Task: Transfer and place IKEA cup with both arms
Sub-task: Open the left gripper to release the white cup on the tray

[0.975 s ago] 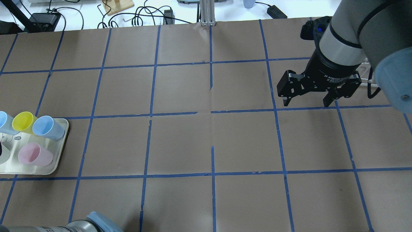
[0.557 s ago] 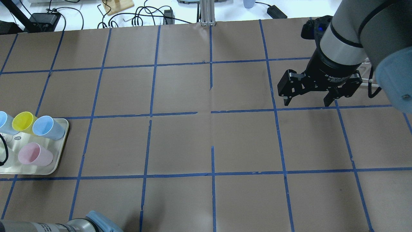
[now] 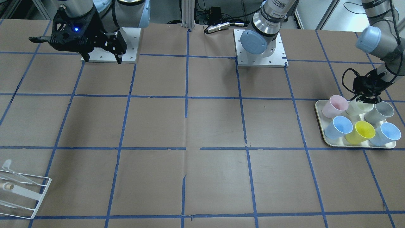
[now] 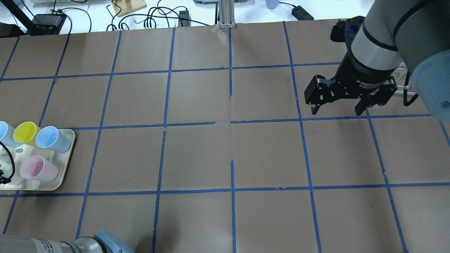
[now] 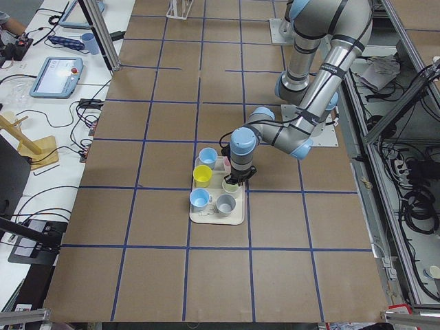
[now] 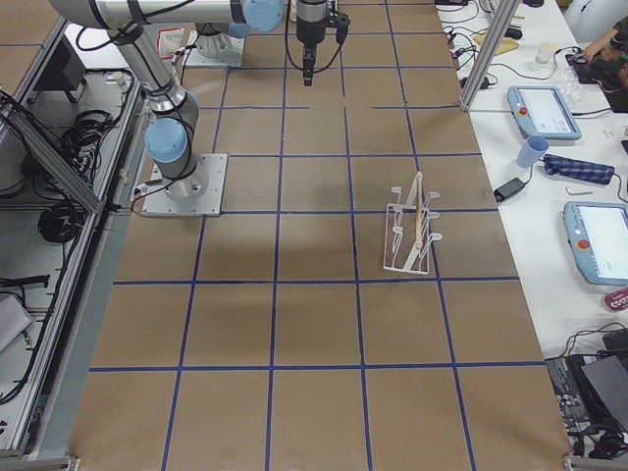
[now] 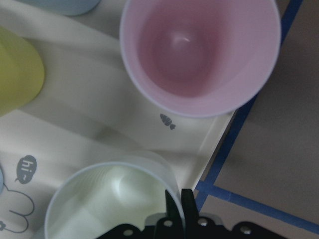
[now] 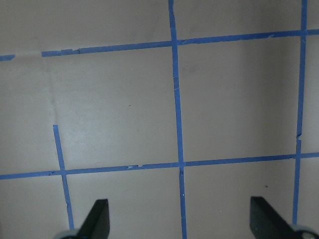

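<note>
The IKEA cup [image 3: 356, 108] is pale cream and sits on the tray [image 3: 357, 145] between the pink cup [image 3: 334, 106] and the grey cup [image 3: 382, 112]. My left gripper [image 3: 367, 96] has lowered it by its rim. In the left wrist view the gripper [image 7: 180, 211] is shut, pinching the wall of the cream cup [image 7: 109, 204] near the middle of the tray's long edge. In the exterior left view it [image 5: 234, 180] stands over the tray. My right gripper [image 4: 335, 112] hangs open and empty above the table, far from the tray; it also shows in the front view [image 3: 103, 59].
Two blue cups [image 3: 340, 126] [image 3: 388, 133] and a yellow cup [image 3: 363, 131] fill the tray's other row. A white wire rack [image 6: 412, 231] stands on the table on the right arm's side, also in the front view [image 3: 19, 190]. Blue tape lines grid the brown table.
At the overhead view's left edge, the left gripper's black cable has come further in over the tray. The right gripper has barely moved, still open.
</note>
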Tool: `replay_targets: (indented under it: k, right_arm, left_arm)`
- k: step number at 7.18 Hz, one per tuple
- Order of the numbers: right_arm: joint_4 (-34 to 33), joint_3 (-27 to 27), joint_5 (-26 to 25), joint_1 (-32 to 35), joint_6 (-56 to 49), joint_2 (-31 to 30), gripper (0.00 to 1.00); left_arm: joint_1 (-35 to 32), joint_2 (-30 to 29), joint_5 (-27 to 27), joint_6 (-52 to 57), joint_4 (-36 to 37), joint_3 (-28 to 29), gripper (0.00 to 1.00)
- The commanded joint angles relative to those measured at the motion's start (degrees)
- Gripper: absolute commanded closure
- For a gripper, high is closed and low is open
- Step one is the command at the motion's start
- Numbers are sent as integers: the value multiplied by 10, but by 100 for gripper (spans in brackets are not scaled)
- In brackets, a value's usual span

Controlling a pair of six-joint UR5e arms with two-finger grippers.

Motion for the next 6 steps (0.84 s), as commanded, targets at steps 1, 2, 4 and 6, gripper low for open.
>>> replay_targets:
  k: [1,2,4,6]
  right_arm:
    - [3,0,30,-17,0,0,0]
    - [4,0,27,-14,-1,-1,0]
    - [6,3,25,-14,-2,0,0]
    - [5,1,-2,-14,-2,0,0]
  left_arm:
    - [0,-2,0,-21,-6,2,24]
    - [-2,11,2,-36,-10,3,23]
    - [-9,36,2,-127,-113,30,23]
    - [-54,83,4,-238,-211,80,23]
